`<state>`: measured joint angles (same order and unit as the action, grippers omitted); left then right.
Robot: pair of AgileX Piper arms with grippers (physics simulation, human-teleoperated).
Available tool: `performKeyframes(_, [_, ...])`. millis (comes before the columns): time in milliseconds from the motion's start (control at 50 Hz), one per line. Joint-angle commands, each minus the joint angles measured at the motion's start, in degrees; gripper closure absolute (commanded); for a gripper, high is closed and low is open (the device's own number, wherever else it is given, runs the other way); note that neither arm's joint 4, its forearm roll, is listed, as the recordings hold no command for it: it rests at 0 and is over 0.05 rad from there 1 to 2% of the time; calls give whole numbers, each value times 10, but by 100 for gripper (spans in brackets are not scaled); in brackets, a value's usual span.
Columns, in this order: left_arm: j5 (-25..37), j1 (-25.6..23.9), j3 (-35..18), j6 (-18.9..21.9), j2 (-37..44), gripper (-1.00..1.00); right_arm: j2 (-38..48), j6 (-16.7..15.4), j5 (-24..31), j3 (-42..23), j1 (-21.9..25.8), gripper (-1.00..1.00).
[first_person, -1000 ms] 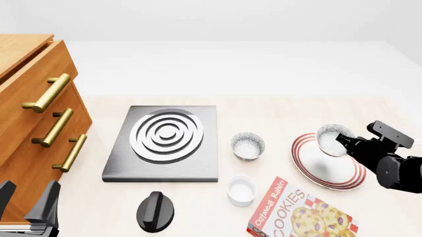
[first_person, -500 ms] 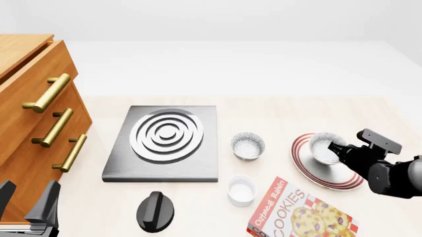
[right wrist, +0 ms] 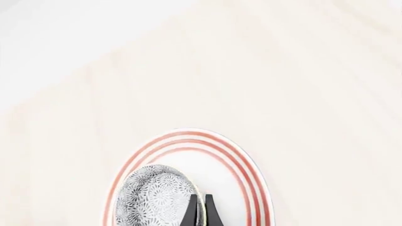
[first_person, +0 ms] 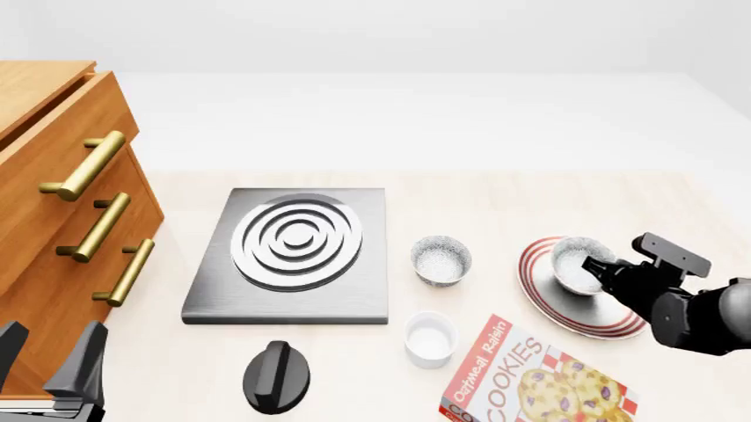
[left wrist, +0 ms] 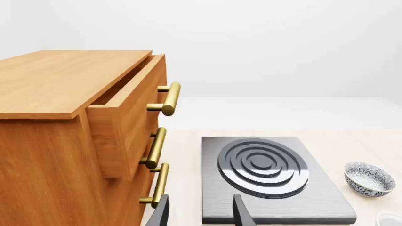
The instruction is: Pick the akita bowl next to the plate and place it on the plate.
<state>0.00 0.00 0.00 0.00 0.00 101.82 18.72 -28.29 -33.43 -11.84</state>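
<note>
Akita bowl (first_person: 576,265), small, round, grey-speckled, now down on large white red-ringed plate (first_person: 551,303), toward its far-left rim; a second ago held higher and tilted. Right gripper (first_person: 601,274) fingers pressed together on bowl's rim, not yet released. Left gripper (left wrist: 202,213) spread, idle by wooden drawers.

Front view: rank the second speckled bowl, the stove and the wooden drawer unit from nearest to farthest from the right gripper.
From the right gripper, which grips the akita bowl on the plate:
1. Second speckled bowl, on the table just left of the plate.
2. Stove, further left, mid-table.
3. Wooden drawer unit, at the far left edge.
</note>
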Motion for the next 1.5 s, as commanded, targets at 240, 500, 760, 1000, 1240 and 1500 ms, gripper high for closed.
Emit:
performKeyframes(240, [0,0,0,0,0,-100,3,2,4,2,4,-100])
performKeyframes(500, [0,0,0,0,0,-100,-20,15,22,-1,5,-100])
performKeyframes(760, [0,0,0,0,0,-100,-88,47,69,-9,-8,-100])
performKeyframes(1000, [0,0,0,0,0,-100,-202,43,76,32,-3,-100])
performKeyframes(1240, [0,0,0,0,0,-100,-362,30,103,77,3,-100])
performKeyframes(1500, [0,0,0,0,0,-100,-563,0,142,117,-28,-100])
